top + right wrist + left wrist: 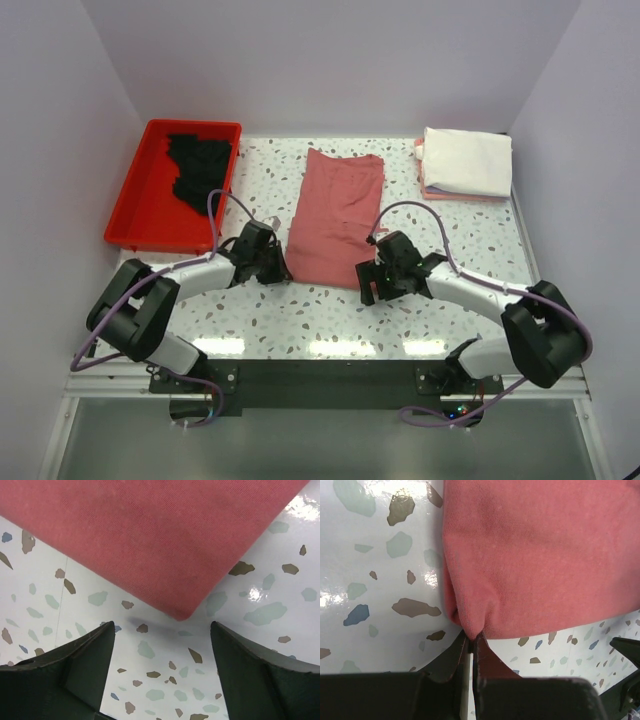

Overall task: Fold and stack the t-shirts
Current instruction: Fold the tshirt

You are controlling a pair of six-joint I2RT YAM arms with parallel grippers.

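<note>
A dusty-rose t-shirt (336, 215) lies folded lengthwise in the middle of the table. My left gripper (277, 268) is shut on its near left corner; the left wrist view shows the cloth (535, 555) pinched between the closed fingertips (481, 645). My right gripper (372, 284) is open and empty just short of the shirt's near right corner (182, 612), which lies between and ahead of the spread fingers (95, 650). A black t-shirt (203, 165) lies crumpled in the red tray (135, 215). A white t-shirt (467, 160) lies folded on pinkish ones (455, 194) at the back right.
The red tray stands at the back left beside the left arm. The folded stack sits at the table's far right corner. Speckled tabletop (300, 315) shows between the arms and the near edge. Walls close in on three sides.
</note>
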